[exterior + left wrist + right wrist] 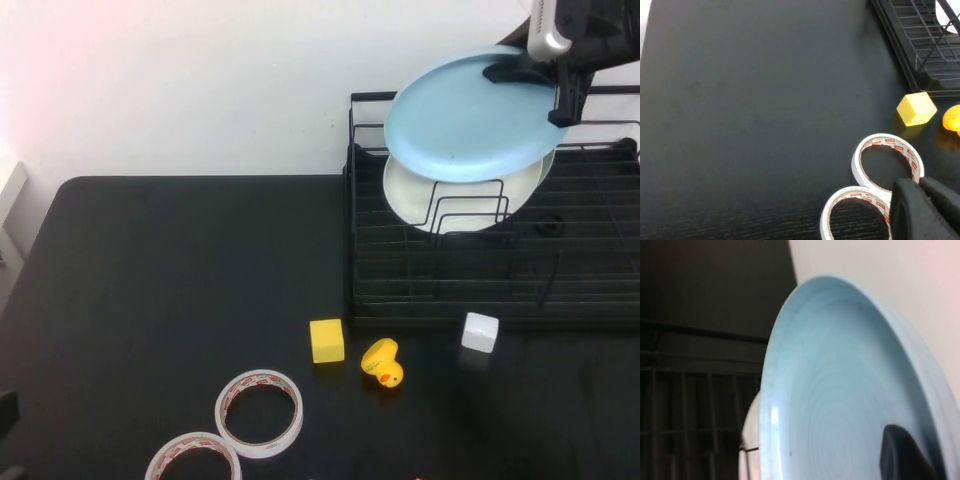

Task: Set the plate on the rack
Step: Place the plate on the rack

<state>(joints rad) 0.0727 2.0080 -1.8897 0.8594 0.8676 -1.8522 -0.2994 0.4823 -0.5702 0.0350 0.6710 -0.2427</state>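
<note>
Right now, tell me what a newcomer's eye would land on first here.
The sky-blue plate, held tilted above the black rack by the right gripper clamped on its rim. Behind it, a cream plate stands in the dividers. The left gripper sits high over two tape rolls.

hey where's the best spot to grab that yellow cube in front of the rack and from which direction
Probably straight from above, pinching two opposite flat sides of the yellow cube. It sits flat on the table, apart from the duck. Right gripper holds the plate over the rack; left gripper is nearer.
</note>
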